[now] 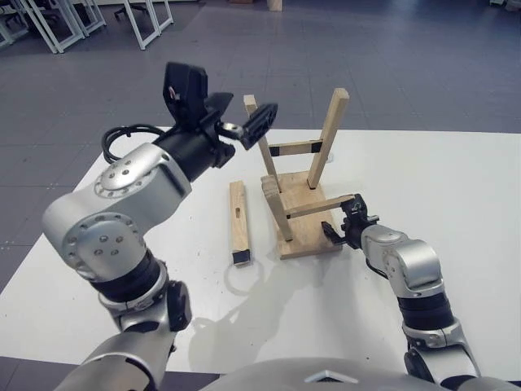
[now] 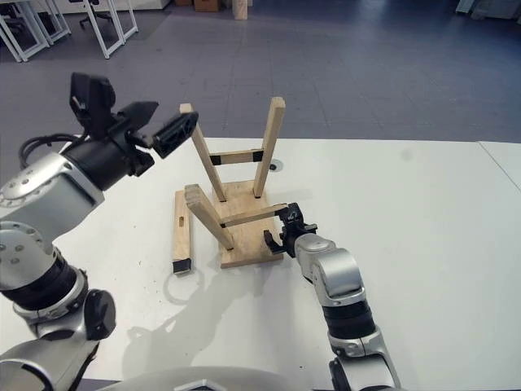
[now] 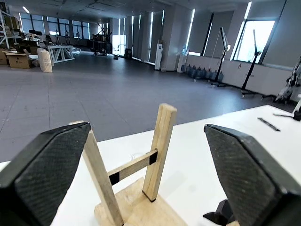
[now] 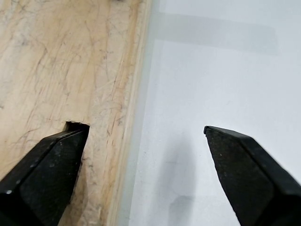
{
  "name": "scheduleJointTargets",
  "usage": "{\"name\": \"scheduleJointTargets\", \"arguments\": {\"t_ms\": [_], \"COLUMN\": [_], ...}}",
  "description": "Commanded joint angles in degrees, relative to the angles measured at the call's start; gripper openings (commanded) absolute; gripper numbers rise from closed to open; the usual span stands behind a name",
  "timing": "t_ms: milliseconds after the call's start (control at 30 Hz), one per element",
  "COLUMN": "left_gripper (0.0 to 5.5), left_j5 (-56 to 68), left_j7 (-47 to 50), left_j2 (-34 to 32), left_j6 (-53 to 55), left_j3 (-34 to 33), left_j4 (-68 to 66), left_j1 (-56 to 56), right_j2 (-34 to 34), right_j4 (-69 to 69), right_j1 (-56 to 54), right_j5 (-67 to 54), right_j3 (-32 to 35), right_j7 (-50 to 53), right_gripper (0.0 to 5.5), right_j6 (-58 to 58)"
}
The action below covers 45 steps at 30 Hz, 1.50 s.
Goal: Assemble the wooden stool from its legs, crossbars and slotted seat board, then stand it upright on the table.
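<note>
Wood looks light and stiff: take the loose leg [image 1: 238, 221], at nine o'clock of the seat board [image 1: 308, 238], mid-length. Left end effector [image 3: 148, 165] and right end effector [image 1: 343, 220] gape open.

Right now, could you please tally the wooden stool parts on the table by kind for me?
Legs: 4 (3 upright, 1 lying loose)
Crossbars: 2
Seat board: 1
Total: 7
</note>
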<state>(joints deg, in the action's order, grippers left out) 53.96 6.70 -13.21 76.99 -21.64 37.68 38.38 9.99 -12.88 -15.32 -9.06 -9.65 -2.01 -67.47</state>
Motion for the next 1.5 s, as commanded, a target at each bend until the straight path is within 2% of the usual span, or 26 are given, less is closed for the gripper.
{"name": "scheduleJointTargets", "arguments": {"t_ms": [33, 100, 200, 333, 567, 767, 833, 900, 1033, 1133, 1200, 1333, 1500], "left_gripper": [4.47, 4.19, 3.68, 3.68, 3.68, 3.68, 3.68, 3.68, 3.68, 3.68, 3.68, 3.68, 3.68], "left_j5": [8.5, 14.1, 19.9, 24.6, 32.1, 36.0, 37.5, 39.5, 35.1, 30.1, 29.6, 31.2, 45.7], "left_j7": [9.9, 14.5, 19.6, 24.2, 23.9, 20.6, 20.7, 21.1, 14.2, 10.6, 9.7, 10.5, 14.6], "left_j2": [8.9, 11.8, 12.1, 9.8, -2.5, -5.8, -6.5, -5.8, -4.5, -5.1, -5.5, -8.0, -10.5], "left_j6": [3.4, 4.0, 4.5, 2.3, -9.2, -20.2, -21.0, -20.7, -20.3, -23.0, -25.2, -28.8, -34.6], "left_j3": [-4.1, -3.5, -1.2, 2.3, 2.6, 5.2, 7.1, 11.3, 20.9, 22.5, 21.9, 17.7, 13.2], "left_j4": [-2.8, -2.9, -3.0, -2.9, -8.3, -10.8, -9.8, -7.6, -5.1, -4.9, -4.6, -6.2, -7.3], "left_j1": [8.3, 9.2, 6.0, 0.9, 14.4, 24.5, 21.3, 9.8, -18.8, -24.4, -22.4, -11.2, 7.0], "right_j2": [-0.8, -1.3, -1.7, -1.8, -0.7, 0.1, -0.1, -0.1, 0.4, 0.5, 0.3, -0.2, -0.5], "right_j4": [5.4, 5.7, 6.1, 6.4, 5.8, 6.2, 6.0, 5.8, 5.8, 5.4, 4.9, 4.3, 4.3], "right_j1": [3.8, 3.9, 3.8, 3.2, 4.1, 4.0, 4.0, 4.1, 3.6, 3.3, 3.9, 4.8, 5.0], "right_j5": [2.8, 3.1, 3.6, 4.1, 3.3, 3.4, 3.4, 3.4, 3.5, 3.5, 3.5, 3.4, 3.3], "right_j3": [-0.7, -0.7, -0.7, -0.2, -0.8, -0.9, -1.1, -1.0, -1.0, -1.0, -1.1, -1.3, -1.0], "right_j7": [2.1, 2.2, 2.0, 1.4, -0.4, -1.7, -1.7, -1.8, -2.1, -2.2, -2.1, -1.9, -1.7], "right_gripper": [4.42, 4.42, 4.42, 4.42, 4.42, 4.42, 4.42, 4.42, 4.42, 4.42, 4.42, 4.42, 4.42], "right_j6": [-0.7, -0.3, 0.3, 0.6, -0.3, -0.7, -1.0, -1.2, -1.4, -1.9, -2.0, -2.2, -2.4]}}
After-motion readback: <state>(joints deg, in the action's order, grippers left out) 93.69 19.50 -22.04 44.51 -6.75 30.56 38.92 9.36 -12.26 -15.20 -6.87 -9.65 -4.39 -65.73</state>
